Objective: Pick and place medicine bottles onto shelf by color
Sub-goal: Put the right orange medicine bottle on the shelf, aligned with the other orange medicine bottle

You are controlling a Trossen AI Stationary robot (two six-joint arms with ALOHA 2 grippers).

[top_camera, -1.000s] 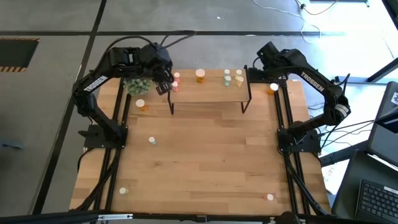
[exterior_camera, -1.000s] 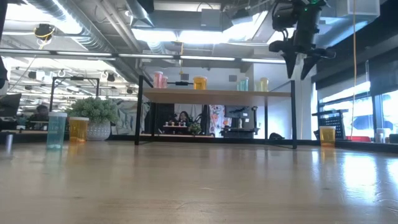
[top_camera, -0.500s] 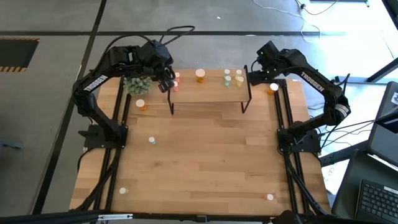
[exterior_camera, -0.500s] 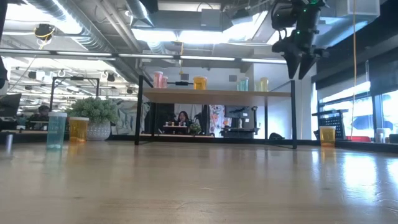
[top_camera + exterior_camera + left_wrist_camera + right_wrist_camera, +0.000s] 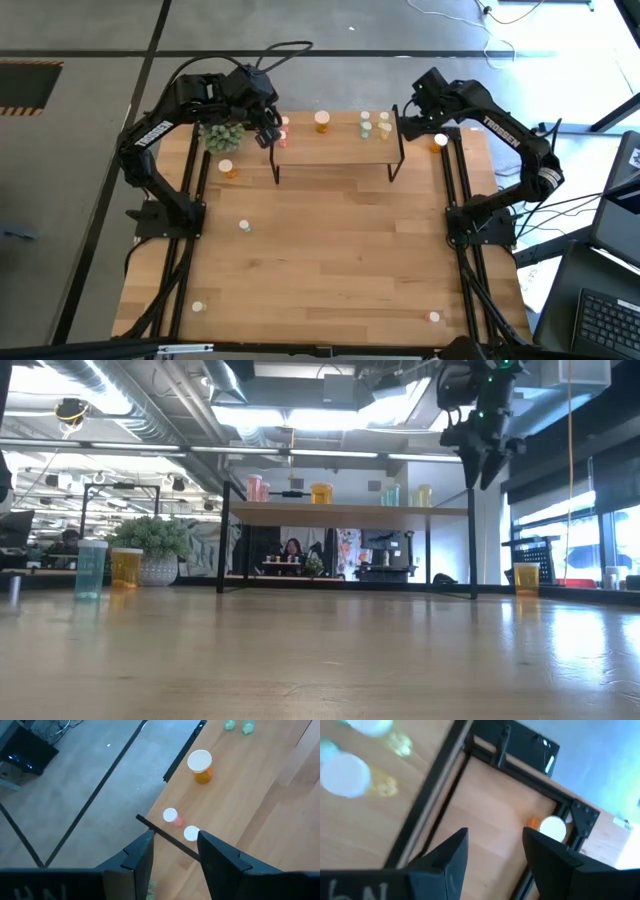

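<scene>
The shelf (image 5: 335, 146) stands at the table's far edge. On its board stand two pink bottles (image 5: 170, 815), an orange bottle (image 5: 322, 121) and several pale green-yellow bottles (image 5: 375, 125). My left gripper (image 5: 175, 835) hangs open above the shelf's left end, over the pink bottles, and touches nothing. My right gripper (image 5: 482, 472) hangs open above the shelf's right end, with nothing between its fingers. Below and beyond it, an orange bottle (image 5: 551, 827) stands on the table right of the shelf. Another orange bottle (image 5: 229, 168) stands left of the shelf.
A potted plant (image 5: 222, 135) stands beside the shelf's left end, under my left arm. Small bottles stand apart on the table at mid-left (image 5: 244, 226), the near left (image 5: 198, 306) and the near right (image 5: 433, 317). Black rails run along both table sides.
My right gripper has rolled about the line it points along while staying in place. In the low view its two fingers stood spread side by side before and now stand almost one behind the other.
</scene>
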